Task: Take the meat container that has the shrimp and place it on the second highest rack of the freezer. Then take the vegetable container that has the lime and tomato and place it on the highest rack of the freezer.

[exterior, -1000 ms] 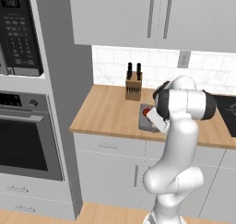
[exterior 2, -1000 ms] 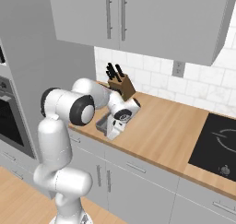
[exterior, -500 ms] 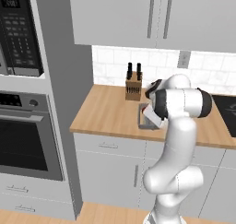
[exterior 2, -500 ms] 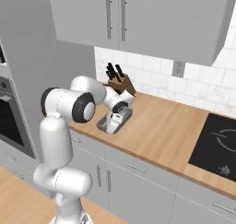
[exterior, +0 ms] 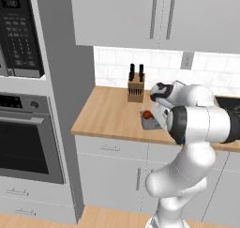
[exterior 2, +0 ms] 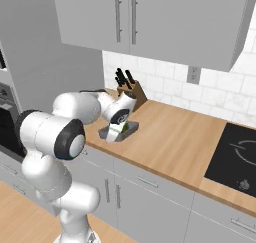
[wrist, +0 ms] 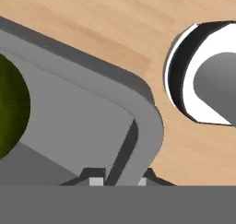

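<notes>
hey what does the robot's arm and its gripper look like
The arm is glossy white, made of rounded, bulbous segments with dark grey to black bands at the joints. The gripper ends in two small dark grey fingertips with pale pads. No cables are visible.

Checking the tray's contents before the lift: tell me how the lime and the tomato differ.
Colour: the lime is dark green, the tomato red. View: the lime shows large at the hand view's edge, cut off by the frame; the tomato shows small and whole in the left base view. Place: the tomato lies at the tray's end nearer the knife block; the lime lies close to the arm. Both are round and lie in the same grey tray.
</notes>
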